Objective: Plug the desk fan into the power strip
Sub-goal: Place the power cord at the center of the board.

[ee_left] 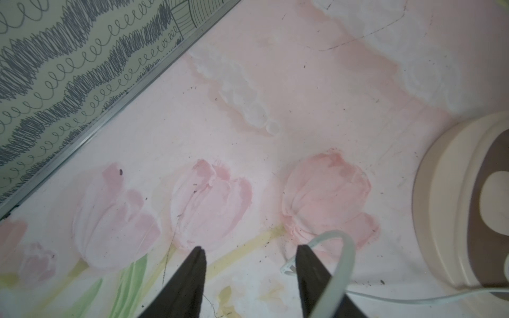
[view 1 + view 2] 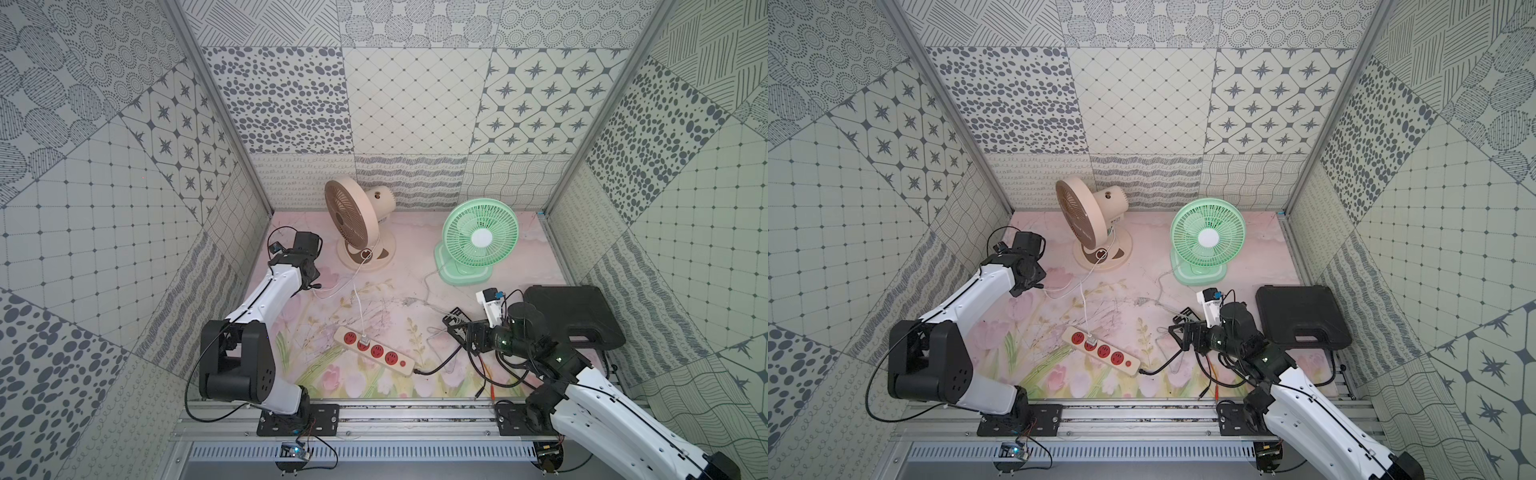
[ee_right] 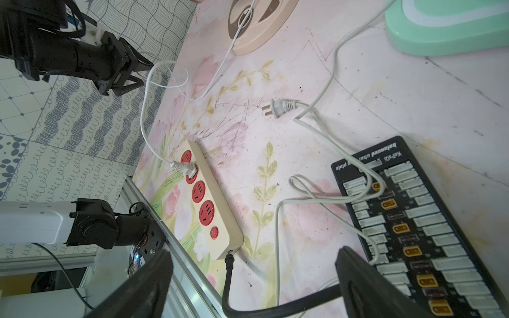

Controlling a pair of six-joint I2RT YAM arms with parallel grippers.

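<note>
Floral-printed tabletop [image 2: 415, 266] inside a tile-patterned enclosure.

**Top views.** In both top views the power strip [image 2: 376, 352] lies flat near the front, between the two arm bases. Its long axis runs diagonally from the socket end on the left arm's side to the button end, where a black cord [image 2: 440, 368] leaves toward the right arm. A white plug [image 2: 364, 340] sits in the second socket. Its white cord [image 2: 356, 299] leads back to the beige desk fan [image 2: 353, 220]. A green fan [image 2: 480, 237] stands apart on the right.

**Left wrist view.** The left gripper [image 1: 250, 247] has its fingers spread and empty. A loop of the white cord lies just beside one finger; contact cannot be told. The strip is out of this view, lying nearer the robot than these fingers.

**Right wrist view.** The right gripper [image 3: 254, 253] stands wide apart, holding nothing. It faces the strip, with the button end nearest. A loose plug [image 3: 278, 108] on the green fan's lead rests on the tabletop.

**Judgement.** Insertion of the beige fan's plug looks complete. Any left-arm retreat must clear the cord loop.
</note>
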